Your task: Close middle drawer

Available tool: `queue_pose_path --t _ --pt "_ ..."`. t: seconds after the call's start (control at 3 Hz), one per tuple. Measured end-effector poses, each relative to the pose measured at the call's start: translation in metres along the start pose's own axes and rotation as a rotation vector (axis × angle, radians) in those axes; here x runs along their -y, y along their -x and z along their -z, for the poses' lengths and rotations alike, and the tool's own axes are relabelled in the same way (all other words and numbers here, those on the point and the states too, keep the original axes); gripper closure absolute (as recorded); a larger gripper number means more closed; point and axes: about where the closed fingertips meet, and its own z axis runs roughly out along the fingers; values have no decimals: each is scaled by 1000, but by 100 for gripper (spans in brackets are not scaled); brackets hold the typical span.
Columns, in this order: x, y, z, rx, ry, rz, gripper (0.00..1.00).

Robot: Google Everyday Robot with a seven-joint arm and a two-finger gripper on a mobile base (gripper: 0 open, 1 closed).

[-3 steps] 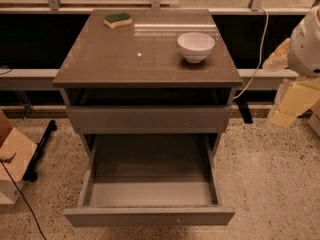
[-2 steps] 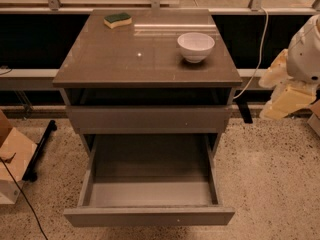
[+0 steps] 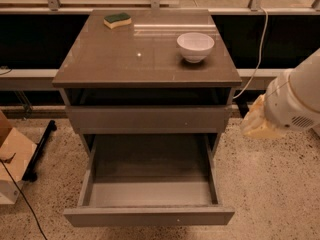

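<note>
You've got the wide, shallow grey-brown middle drawer pulled right out toward the camera, its plain handleless front hanging over the speckled terrazzo floor and its grey inside bare. Above it the taller front of the topmost drawer sits back in the grey-brown cabinet. The lowest drawer is hidden beneath the open one.

Your cream-coloured gripper hangs off to the cabinet's right at about top-drawer height, on the end of the bulky white arm, apart from everything. I can't tell whether it's wide or narrow from here. It looks to be moving down, out wide, so it can come round in front of that flat panel, as there's no handle to catch and only the face to push.

The white ceramic bowl and the green-and-yellow sponge sit on top (well clear of the job). A push square on the front, I'd say, avoids skewing the drawer.
</note>
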Motion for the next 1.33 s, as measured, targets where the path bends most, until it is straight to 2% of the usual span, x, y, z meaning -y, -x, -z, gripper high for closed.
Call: queue_pose_path --t 0.33,0.67,1.0,1.33 --pt "-24 -11 -62 53 22 17 100" --pt "-23 -11 -60 52 22 17 100" --pt "-29 -8 -80 48 46 25 100" --pt "-43 -12 -122 53 87 10 100"
